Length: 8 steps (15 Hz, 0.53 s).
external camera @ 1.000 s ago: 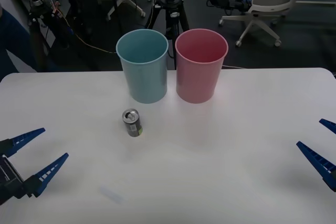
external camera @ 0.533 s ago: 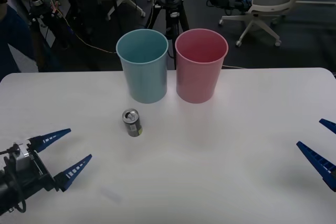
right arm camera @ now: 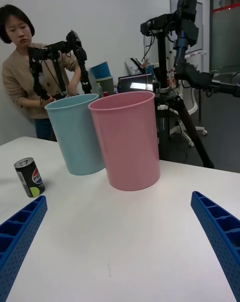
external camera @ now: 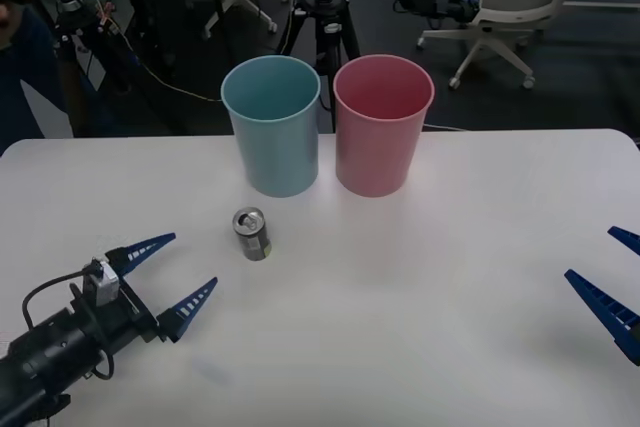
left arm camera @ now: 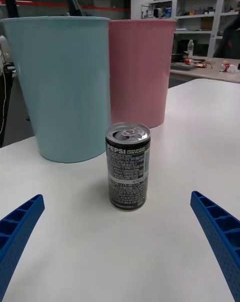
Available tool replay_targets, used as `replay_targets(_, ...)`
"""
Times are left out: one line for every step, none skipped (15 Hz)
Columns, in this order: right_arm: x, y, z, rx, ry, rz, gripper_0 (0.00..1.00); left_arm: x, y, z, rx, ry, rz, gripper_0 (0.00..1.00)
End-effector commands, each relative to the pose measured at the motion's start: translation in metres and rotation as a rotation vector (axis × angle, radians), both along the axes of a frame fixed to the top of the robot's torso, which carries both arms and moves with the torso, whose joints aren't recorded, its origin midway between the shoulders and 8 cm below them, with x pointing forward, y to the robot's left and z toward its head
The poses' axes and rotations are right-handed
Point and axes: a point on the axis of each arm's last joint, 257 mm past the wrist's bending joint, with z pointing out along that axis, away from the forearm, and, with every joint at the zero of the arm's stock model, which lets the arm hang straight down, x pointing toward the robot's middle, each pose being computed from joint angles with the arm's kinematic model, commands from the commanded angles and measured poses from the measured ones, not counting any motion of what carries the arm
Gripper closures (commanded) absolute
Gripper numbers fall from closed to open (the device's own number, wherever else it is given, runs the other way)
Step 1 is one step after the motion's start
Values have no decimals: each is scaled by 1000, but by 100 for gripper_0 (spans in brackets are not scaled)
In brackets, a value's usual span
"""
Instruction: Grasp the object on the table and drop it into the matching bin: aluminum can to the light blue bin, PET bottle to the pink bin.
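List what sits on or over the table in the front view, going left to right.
left gripper, open → aluminum can → light blue bin → pink bin → right gripper, open, at the table's right edge.

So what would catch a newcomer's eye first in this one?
The tall light blue plastic bin and the same-sized pink plastic bin stand side by side at the white table's far edge. In front of the blue one a small dark grey drink can stands upright, with the open left gripper pointing at it.
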Motion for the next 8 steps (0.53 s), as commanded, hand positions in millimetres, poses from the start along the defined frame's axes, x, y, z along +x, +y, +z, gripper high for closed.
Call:
replay_targets(0, 0, 0, 0, 0, 0, 0, 18, -4, -3, -23, 4, 4, 0)
replay_targets(0, 0, 0, 0, 0, 0, 0, 24, -7, -3, -28, 2, 5, 0)
replay_targets(0, 0, 0, 0, 0, 0, 0, 31, -10, -4, -33, 5, 8, 0)
replay_targets(0, 0, 0, 0, 0, 0, 0, 36, -14, -5, -39, 5, 11, 0)
replay_targets(0, 0, 0, 0, 0, 0, 0, 44, -17, -7, -30, -12, 26, 0)
replay_targets(0, 0, 0, 0, 0, 0, 0, 50, -20, -8, -31, -12, 41, 0)
replay_targets(0, 0, 0, 0, 0, 0, 0, 53, -23, -11, -28, -7, 49, 0)
replay_targets(0, 0, 0, 0, 0, 0, 0, 56, -28, -13, -29, -2, 56, 0)
